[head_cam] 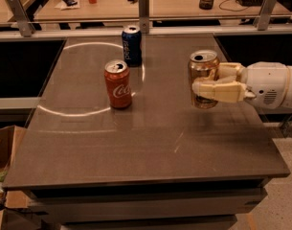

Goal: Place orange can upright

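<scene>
Pincer (203,81) at rt, above table (150,143); far finger (230,71) tip hidden behind orange can (203,67); arm (272,85) cut by rt edge.

1. You have a red Coca-Cola can (118,84) upright on the gray table (150,143), left of centre.
2. A blue Pepsi can (131,45) stands upright just behind it.
3. The table's right side lies beneath the gripper (205,80).
4. A cardboard box (2,150) sits on the floor at the left.

Table (160,147) bears upright red can (117,84) and blue can (131,45); claw (208,83) holds orange can (202,67) above.
</scene>
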Robot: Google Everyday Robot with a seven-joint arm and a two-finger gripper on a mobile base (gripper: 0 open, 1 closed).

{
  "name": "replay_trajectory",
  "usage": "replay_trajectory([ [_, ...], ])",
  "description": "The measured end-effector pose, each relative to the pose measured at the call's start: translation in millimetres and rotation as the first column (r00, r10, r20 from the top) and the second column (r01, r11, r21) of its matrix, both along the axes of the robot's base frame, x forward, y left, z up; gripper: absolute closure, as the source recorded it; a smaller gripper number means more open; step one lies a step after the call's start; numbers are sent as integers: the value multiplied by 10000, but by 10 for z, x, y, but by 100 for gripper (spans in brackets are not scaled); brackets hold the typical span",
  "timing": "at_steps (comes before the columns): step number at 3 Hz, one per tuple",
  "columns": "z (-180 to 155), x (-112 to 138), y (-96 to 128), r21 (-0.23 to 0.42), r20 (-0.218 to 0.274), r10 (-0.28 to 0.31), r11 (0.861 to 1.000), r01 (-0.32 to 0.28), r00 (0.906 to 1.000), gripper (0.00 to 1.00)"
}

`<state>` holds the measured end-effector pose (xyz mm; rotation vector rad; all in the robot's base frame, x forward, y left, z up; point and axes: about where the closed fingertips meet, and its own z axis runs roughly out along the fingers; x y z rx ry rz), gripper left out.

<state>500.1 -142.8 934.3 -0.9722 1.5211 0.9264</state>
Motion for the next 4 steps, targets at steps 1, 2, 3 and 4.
replay_trajectory([
  [1,-108,-77,2,-89,-132,-245,9997,244,9996,100],
  [2,-269,-229,27,-12,-89,-466,9989,465,9989,100],
  [3,-365,-353,39,429,269,-641,9971,629,9976,100],
  [4,-405,-454,80,899,722,-583,9946,517,9957,100],
])
